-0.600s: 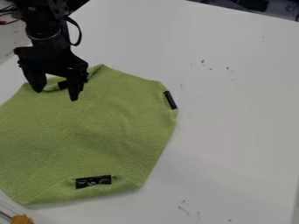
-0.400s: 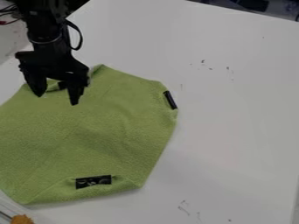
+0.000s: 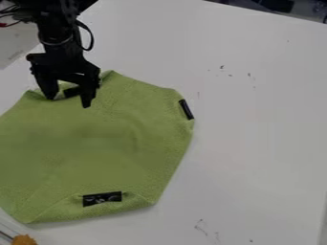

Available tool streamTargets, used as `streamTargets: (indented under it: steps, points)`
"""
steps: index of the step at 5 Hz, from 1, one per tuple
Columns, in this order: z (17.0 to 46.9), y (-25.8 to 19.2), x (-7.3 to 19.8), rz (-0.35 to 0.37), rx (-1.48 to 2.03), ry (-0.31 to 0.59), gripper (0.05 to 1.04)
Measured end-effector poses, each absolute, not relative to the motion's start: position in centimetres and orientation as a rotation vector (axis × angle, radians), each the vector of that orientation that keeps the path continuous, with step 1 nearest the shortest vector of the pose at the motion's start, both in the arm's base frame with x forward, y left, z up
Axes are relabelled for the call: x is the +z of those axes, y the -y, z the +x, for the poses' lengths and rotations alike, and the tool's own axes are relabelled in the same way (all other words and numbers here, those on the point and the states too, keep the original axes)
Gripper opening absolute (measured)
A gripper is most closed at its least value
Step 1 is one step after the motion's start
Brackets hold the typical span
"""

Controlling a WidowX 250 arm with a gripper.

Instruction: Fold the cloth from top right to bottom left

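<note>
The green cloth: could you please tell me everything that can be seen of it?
The cloth looks like soft, textured fabric, light green and faintly creased. It lies spread on the white table, its outline many-sided, with edges turned in at the bottom and top left. Black strips sit at the bottom, right edge and top left. The open tool hangs over its top left; contact is unclear.

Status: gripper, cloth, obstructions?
Gripper open at upper left of cloth. Cloth spread, main fold not made. Orange item beyond lower-left edge, likely no obstruction.
</note>
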State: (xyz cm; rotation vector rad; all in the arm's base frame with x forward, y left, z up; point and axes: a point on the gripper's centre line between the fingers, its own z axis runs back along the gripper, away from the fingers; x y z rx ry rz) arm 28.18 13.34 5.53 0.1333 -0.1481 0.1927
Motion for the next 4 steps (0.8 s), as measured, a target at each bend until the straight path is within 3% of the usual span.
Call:
streamTargets:
  steps: [2,4]
  points:
    - [33.2,-17.2,2.6,0.077,0.093,0.167,1.0]
    - [34.6,-18.6,1.4,0.046,0.051,0.156,0.963]
